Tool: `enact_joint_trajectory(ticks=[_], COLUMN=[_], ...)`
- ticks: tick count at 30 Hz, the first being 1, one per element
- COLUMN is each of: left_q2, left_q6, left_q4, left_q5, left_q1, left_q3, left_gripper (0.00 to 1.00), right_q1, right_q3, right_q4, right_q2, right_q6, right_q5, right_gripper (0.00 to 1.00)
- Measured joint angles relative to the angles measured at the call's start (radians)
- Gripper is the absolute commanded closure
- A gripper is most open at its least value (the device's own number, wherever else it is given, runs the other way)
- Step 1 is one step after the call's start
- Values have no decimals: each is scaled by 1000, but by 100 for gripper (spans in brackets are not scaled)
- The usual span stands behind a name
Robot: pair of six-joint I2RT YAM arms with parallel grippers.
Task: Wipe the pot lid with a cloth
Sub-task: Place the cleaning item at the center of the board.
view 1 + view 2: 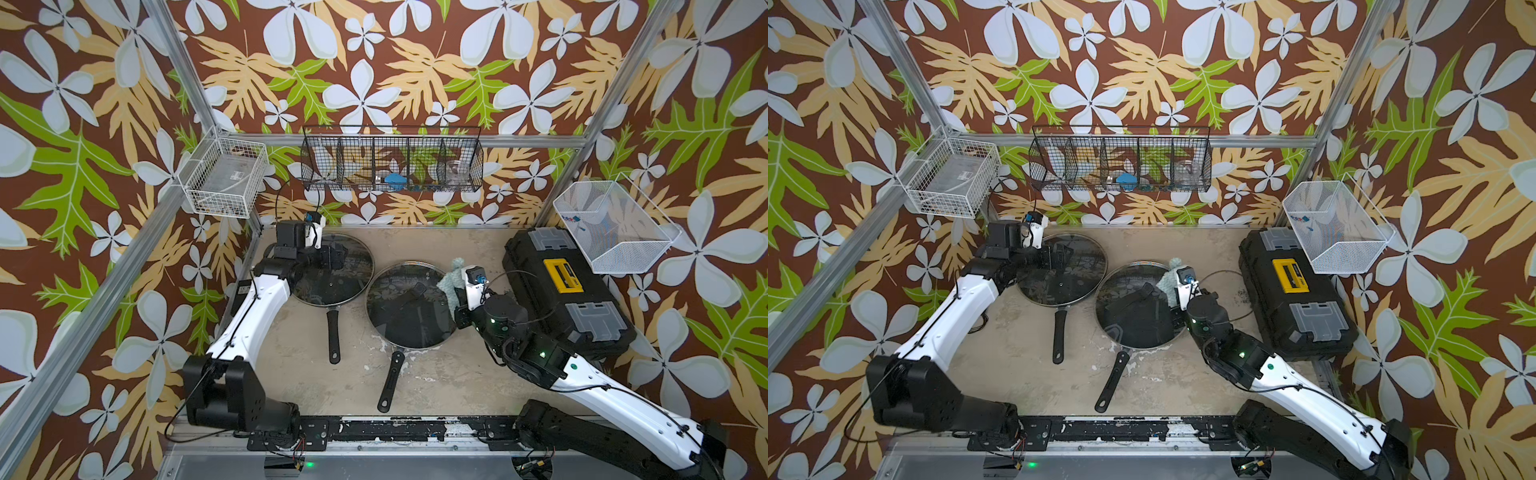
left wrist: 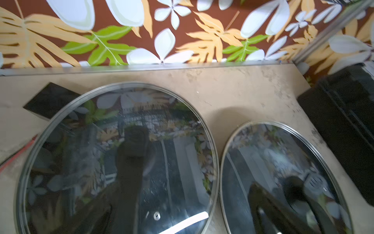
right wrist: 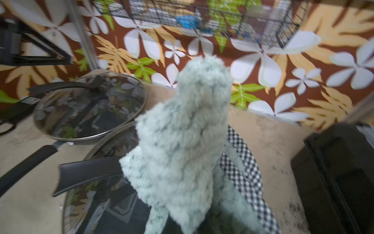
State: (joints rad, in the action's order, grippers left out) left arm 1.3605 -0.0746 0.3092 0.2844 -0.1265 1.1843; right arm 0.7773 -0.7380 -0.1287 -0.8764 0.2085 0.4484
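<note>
My right gripper (image 1: pixel 456 291) is clenched on the cloth (image 1: pixel 451 275), between the toolbox (image 1: pixel 565 291) and the pot lid (image 1: pixel 409 316). My left gripper is open. The tabletop (image 1: pixel 415 245) is scuffed beige, the walls (image 1: pixel 374 62) floral. The lid lies flat, its bar handle (image 1: pixel 417 291) diagonal, far end nearer the toolbox.

Right hand (image 1: pixel 456 293) clamped (left arm (image 1: pixel 257 307) bent forward).
</note>
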Motion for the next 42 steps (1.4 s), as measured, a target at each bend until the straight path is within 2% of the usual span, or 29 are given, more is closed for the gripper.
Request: enact_joint_trajectory(ticks=[4, 7, 12, 14, 15, 16, 18, 20, 22, 24, 29, 33, 38, 42], left_q2=[-175, -262, -315, -319, -321, -323, -326, -331, -340, -359, -431, -518, -615, -632], left_q6=[-39, -63, -84, -83, -83, -81, -79, -75, -71, -69, -74, -84, -93, -101], left_q4=[-170, -265, -343, -359, -366, -369, -373, -373, -374, -378, -390, -414, -468, -530], left_q5=[8, 3, -19, -23, -27, -31, -41, -41, -49, -69, -135, -223, -331, -388], left_q1=[-74, -128, -150, -150, -150, -150, -150, -150, -150, -150, -150, -150, -150, -144], left_q3=[-204, -298, -354, -357, -359, -359, -359, -359, -363, -374, -426, -532, -688, -750], left_gripper=[0, 0, 0, 0, 0, 0, 0, 0, 0, 0, 0, 0, 0, 0], right_q1=[-91, -158, -254, -265, -269, -273, -281, -285, -285, -285, -285, -293, -298, -345], right_q3=[125, 216, 336, 358, 363, 365, 363, 348, 317, 279, 217, 221, 328, 462], right_q4=[-6, 11, 61, 81, 93, 104, 116, 113, 103, 98, 91, 121, 287, 486], right_q2=[59, 71, 10, -21, -37, -49, -60, -55, -41, -24, 17, 43, 65, 68], right_q6=[88, 138, 214, 233, 237, 245, 261, 262, 257, 247, 194, 130, 40, -59], right_q5=[-3, -8, -91, -120, -132, -140, -147, -146, -142, -131, -80, -21, 164, 268], right_gripper=[97, 97, 95, 91, 86, 75, 48, 26, 13, 5, 2, 0, 0, 0])
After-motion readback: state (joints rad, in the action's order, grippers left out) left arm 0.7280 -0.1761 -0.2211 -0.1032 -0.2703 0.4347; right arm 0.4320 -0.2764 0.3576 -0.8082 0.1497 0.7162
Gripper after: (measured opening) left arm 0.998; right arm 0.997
